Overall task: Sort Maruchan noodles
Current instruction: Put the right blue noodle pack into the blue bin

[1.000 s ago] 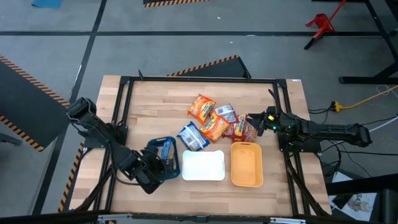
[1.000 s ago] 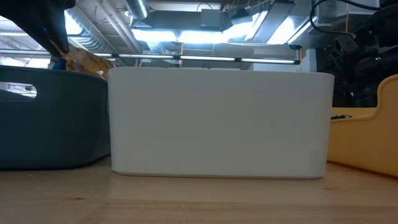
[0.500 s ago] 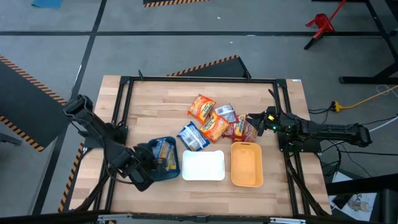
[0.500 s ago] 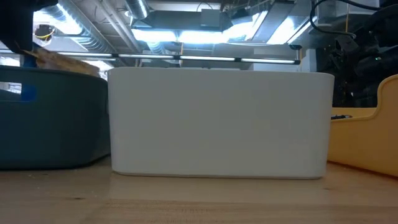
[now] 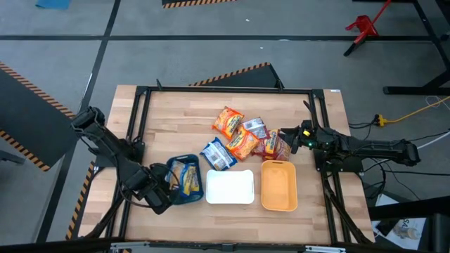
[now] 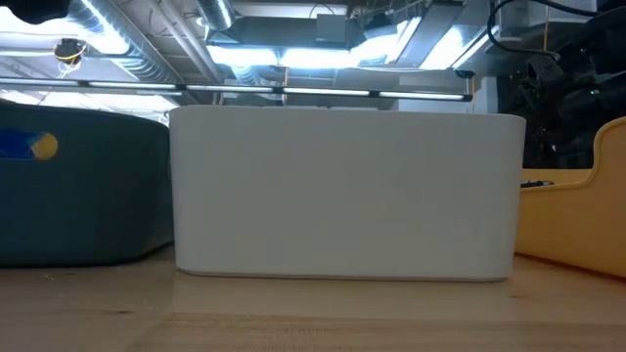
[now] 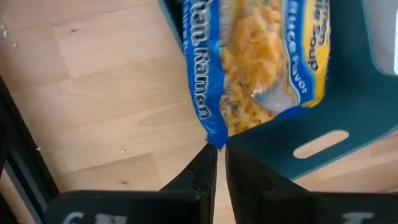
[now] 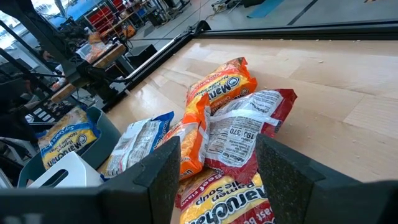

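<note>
Pinched nearly shut, our left gripper (image 7: 216, 163) has the corner of a blue noodle packet (image 7: 258, 62), holding it over the teal tray (image 5: 184, 197) at the table's near left. Our right gripper (image 8: 214, 163) stands roughly half open and empty beside the pile of orange and red packets (image 5: 246, 135) mid-table; another blue packet (image 5: 217, 154) lies near the white tray (image 5: 229, 187).

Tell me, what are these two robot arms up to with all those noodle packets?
They are sorting ramen packets into bins. The left gripper pinches a blue packet by its corner over the teal bin. The right gripper waits, open, beside the pile of packets mid-table. The white bin and the orange bin look empty.
</note>
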You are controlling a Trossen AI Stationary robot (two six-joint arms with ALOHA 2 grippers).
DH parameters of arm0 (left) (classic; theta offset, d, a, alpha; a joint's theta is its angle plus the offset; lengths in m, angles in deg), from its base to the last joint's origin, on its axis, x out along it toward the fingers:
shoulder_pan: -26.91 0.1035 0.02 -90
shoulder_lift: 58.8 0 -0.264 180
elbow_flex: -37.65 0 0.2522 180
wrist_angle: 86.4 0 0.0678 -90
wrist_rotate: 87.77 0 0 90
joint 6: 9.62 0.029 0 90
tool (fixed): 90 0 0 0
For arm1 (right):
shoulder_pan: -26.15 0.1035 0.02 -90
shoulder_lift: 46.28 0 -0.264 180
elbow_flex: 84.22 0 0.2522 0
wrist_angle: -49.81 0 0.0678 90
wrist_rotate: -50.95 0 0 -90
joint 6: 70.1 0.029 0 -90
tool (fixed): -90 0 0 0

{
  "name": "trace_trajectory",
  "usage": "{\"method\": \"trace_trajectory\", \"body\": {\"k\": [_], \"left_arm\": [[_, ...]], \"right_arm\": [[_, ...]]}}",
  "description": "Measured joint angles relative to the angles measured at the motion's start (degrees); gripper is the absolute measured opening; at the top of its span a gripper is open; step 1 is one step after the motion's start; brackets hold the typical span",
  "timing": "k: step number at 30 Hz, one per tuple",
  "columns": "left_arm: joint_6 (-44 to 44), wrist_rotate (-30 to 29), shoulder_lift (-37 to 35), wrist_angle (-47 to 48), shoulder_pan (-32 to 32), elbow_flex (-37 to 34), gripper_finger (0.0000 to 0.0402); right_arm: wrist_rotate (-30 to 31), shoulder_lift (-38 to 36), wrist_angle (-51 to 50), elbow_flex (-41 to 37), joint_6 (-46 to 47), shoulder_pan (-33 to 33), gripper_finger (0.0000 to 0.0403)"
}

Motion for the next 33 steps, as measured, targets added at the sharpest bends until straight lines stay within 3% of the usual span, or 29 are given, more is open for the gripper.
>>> {"method": "trace_trajectory", "body": {"k": [11, 18, 26, 33], "left_arm": [[9.5, 5.2, -0.3, -0.2, 2.1, 0.0, 0.0032], [17.1, 4.4, -1.2, 0.1, 6.2, 1.3, 0.0017], [22.7, 3.2, -1.1, 9.1, 9.4, 1.9, 0.0002], [28.0, 0.8, -0.6, 7.7, 11.0, 1.9, 0.0001]], "right_arm": [[0.4, 0.0, 0.0, 0.0, 0.3, 0.0, 0.0195], [0.6, 0.0, 0.0, 0.0, 0.1, 0.0, 0.0195], [0.9, 0.0, 0.0, 0.0, 0.2, 0.0, 0.0195], [0.9, 0.0, 0.0, 0.0, 0.2, 0.0, 0.0195]]}}
